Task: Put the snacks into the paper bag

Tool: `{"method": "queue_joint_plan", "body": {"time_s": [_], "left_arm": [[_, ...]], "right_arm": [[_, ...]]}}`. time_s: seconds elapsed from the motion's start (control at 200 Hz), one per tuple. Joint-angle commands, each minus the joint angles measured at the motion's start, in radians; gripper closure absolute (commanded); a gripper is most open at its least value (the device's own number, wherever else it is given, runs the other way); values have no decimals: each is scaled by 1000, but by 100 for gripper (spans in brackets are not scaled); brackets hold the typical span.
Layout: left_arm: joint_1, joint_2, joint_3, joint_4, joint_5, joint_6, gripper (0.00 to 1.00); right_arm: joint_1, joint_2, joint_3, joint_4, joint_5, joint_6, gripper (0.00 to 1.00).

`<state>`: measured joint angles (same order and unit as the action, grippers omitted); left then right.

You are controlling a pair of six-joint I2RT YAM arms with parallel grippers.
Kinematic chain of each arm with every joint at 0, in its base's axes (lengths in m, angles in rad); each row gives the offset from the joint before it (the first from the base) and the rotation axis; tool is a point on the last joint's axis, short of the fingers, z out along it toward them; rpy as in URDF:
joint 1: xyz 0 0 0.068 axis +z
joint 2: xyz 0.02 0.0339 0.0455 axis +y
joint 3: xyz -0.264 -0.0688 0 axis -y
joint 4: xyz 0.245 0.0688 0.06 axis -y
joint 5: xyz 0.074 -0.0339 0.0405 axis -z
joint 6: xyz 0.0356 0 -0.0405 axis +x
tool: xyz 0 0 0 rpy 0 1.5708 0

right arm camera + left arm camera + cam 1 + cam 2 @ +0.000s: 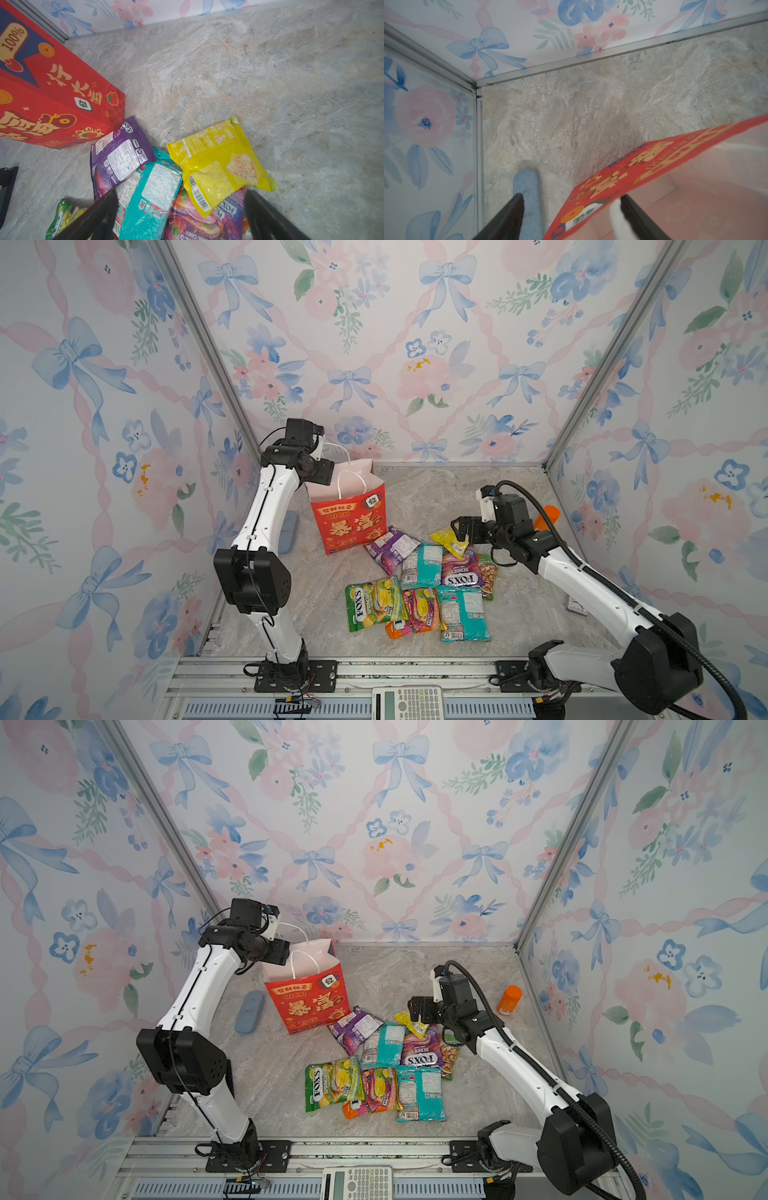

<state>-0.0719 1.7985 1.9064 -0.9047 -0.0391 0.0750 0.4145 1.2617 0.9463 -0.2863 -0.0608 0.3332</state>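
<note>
- Your left hand (571, 196) has its fingers apart, straddling one top edge of the red paper bag (349, 518): one finger is inside and one outside.
- The bag stands upright and open toward the back left of the stone-patterned surface (436, 497).
- Your right hand (181, 191) hangs wide open and empty above a yellow packet (218, 164).
- The snacks (419, 580) lie in an overlapping heap on the surface beside the bag. A purple packet (390, 549) sits just beside its bottom corner.
</note>
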Motion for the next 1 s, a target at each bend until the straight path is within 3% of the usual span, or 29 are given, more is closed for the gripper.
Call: {"method": "queue_joint_plan", "body": {"time_s": [0.0,0.17,0.33,0.67,0.84,0.99], "left_arm": [[-3,-4,13,-31,24,-22,32],[-9,-23,-12,-42,25,-39,45],[-10,-42,-31,-55,0,-61,68],[-15,-108,-123,-116,-14,-139,71],[-36,-177,-162,-141,-21,-165,60],[-40,-231,-145,-136,-12,-158,35]], "right_arm": [[13,10,19,4,-13,9,3],[15,23,22,-1,-13,12,3],[20,46,37,1,-16,13,3],[36,88,49,13,-27,15,3],[38,107,58,20,-33,18,3],[44,128,81,16,-40,20,3]]}}
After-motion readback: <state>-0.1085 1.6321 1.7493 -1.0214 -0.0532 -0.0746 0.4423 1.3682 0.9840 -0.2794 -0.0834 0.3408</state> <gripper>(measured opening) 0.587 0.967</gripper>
